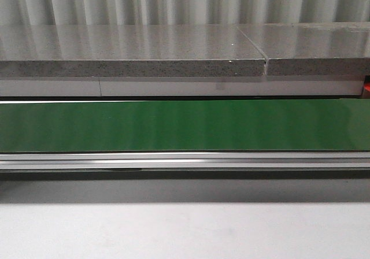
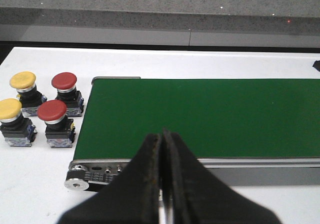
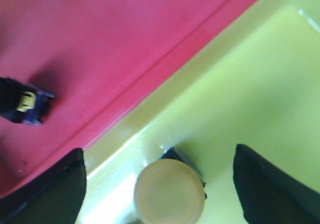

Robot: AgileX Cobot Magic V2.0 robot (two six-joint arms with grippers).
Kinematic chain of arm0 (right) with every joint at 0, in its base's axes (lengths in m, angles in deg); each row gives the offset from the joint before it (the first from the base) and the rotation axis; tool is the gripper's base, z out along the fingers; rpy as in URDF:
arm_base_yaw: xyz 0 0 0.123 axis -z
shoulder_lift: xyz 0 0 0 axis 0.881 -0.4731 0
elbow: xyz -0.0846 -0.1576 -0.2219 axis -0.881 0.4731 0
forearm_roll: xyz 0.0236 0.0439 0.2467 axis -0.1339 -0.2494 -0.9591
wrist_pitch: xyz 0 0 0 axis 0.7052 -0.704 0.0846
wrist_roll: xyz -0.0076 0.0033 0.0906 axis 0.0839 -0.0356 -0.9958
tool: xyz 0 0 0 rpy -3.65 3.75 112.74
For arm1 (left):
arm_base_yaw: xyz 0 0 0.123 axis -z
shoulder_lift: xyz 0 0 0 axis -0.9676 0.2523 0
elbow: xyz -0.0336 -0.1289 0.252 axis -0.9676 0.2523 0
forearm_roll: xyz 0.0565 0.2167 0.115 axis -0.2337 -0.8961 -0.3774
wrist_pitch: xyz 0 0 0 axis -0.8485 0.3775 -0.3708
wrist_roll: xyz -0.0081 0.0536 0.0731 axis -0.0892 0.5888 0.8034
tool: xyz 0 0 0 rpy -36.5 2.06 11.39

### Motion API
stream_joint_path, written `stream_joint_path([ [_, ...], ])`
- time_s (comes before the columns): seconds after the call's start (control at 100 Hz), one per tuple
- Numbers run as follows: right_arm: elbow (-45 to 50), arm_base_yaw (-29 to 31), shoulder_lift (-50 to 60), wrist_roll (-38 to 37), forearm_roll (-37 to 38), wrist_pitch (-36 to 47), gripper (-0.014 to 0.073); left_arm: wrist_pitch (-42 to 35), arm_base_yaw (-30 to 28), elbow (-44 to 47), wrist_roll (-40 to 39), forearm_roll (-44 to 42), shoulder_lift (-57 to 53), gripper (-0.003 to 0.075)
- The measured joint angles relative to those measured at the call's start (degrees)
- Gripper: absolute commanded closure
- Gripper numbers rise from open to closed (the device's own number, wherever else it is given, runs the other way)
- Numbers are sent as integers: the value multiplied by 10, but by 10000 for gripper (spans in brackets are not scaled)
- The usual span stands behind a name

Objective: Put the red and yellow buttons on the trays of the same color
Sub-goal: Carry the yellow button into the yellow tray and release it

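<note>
Black, tapered, scuffed jaws

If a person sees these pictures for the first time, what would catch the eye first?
Probably the green conveyor belt, which crosses the whole front view. Next, four buttons, two yellow and two red, stand on the white table beside the belt's end. The right gripper, jaws open, hovers over a yellow button in the yellow tray, beside the red tray.

**Buttons beside the belt, one in a tray**

Four push buttons (image 2: 40, 109) stand together on the table (image 2: 210, 64), just beside the conveyor belt's (image 2: 200, 116) roller end (image 2: 80, 178). Two trays touch edge to edge; one button (image 3: 169, 190) sits in one tray (image 3: 250, 94), another button's base (image 3: 22, 101) in its neighbour (image 3: 90, 39).
</note>
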Motion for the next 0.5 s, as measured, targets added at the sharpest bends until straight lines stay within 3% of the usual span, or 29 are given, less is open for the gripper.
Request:
stream_joint_path([
  [0.25,0,-32,102,0,-19,-8,-6,0,0,0,0,0,0,740],
  [0.5,0,-163,194,13,-21,-16,-6,0,0,0,0,0,0,740],
])
